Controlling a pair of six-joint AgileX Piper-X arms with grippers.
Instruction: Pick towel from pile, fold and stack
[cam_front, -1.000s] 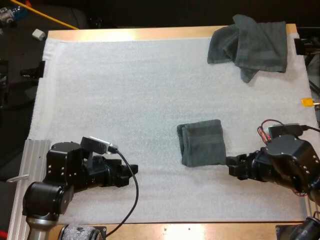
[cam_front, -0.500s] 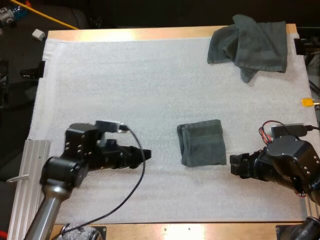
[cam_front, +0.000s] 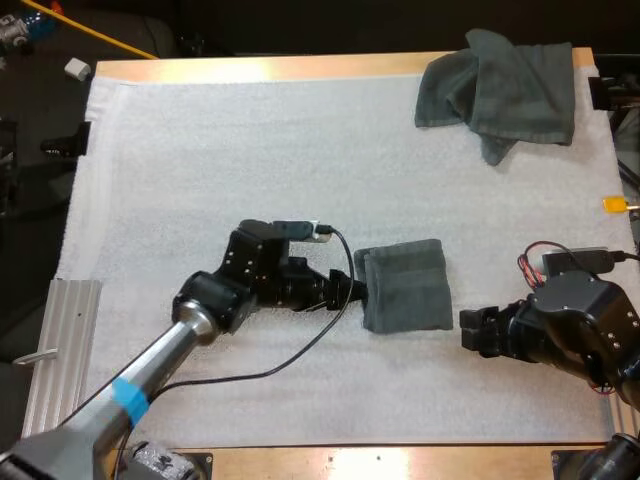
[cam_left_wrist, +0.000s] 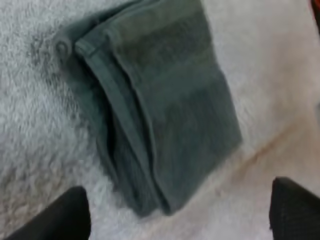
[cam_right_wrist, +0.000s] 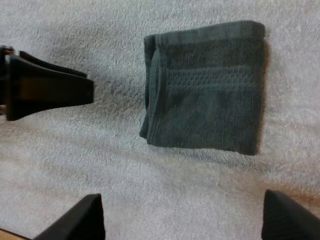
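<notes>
Fingers (cam_left_wrist: 60, 215) of L gripper (cam_front: 352, 290): apart, nothing between them, clear of the dark grey-green folded towel (cam_front: 405, 285) just ahead. L arm: stretched long from lower left corner, diagonal over the white terry cloth mat (cam_front: 250, 150), wrist low, pointing to the right. Gripper tip at the towel's left edge; cannot tell if touching. Fingers (cam_right_wrist: 80, 217) of R gripper (cam_front: 470, 332): apart also, holding nothing. R arm: bent and high at right edge, pointing left, gripper near the towel's lower right corner w/ bare mat between. Folded towel: flat on mat, approx. between both grippers. At far right corner of mat: crumpled dark grey-green towel (cam_front: 505, 90), well apart from both arms.
</notes>
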